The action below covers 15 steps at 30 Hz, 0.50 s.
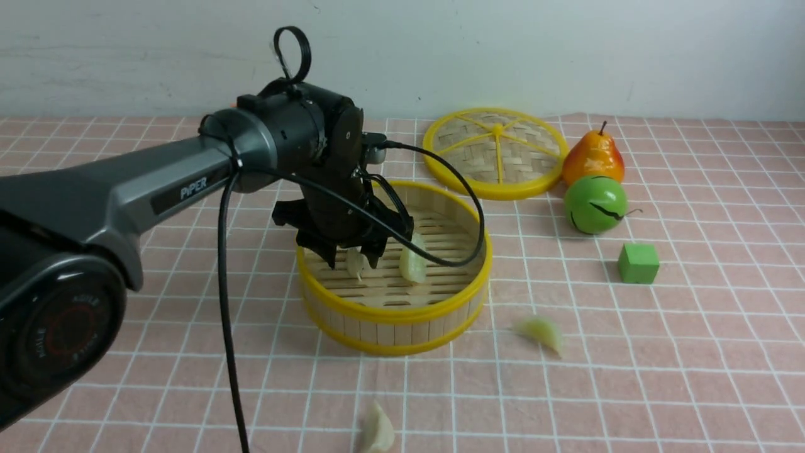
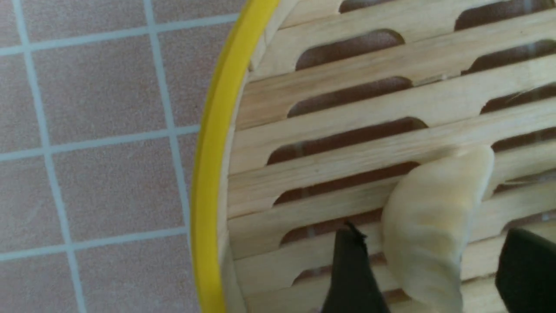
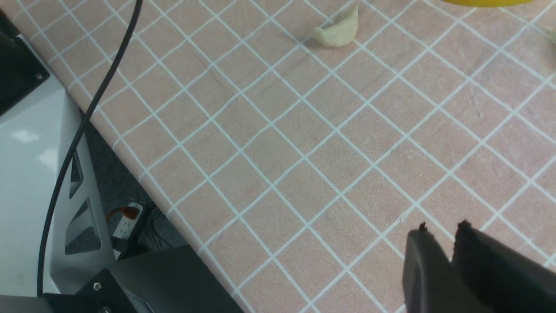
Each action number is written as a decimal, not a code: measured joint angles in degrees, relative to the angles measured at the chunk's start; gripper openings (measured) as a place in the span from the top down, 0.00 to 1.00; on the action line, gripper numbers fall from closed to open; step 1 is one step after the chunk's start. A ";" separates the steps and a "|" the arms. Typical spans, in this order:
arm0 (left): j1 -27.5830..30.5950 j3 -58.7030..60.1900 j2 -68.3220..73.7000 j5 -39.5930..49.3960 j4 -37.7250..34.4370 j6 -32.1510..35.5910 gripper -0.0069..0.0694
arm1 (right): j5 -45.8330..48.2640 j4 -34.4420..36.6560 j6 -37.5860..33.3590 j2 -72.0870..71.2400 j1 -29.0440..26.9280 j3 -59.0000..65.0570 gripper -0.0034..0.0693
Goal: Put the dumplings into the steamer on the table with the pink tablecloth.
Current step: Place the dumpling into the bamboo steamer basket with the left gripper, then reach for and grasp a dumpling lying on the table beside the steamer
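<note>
Our next dumpling [image 1: 379, 430] lies nearer us than the steamer [image 1: 395, 314].

On the desk [image 1: 704, 377], its long axis runs roughly near to far; the second loose one [image 1: 542, 332] slants from far left to near right, just beyond the steamer's right side. Our right claw [image 3: 443, 234] is well apart from both, tips close together, nothing seen between them; we can't tell if they meet. In the steamer, our left claw [image 1: 352, 259] stands wide around a dumpling, gripping nothing; we'd lift it clear, then come nearer.
</note>
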 joint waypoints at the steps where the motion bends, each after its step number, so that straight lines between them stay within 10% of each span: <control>1: 0.00 0.00 -1.02 1.27 -0.07 0.06 0.29 | -0.56 0.00 0.00 0.00 0.00 0.00 0.81; 15: -0.72 3.87 -16.53 17.11 -10.69 6.81 0.27 | -9.90 -1.26 -2.99 0.05 0.00 0.00 0.79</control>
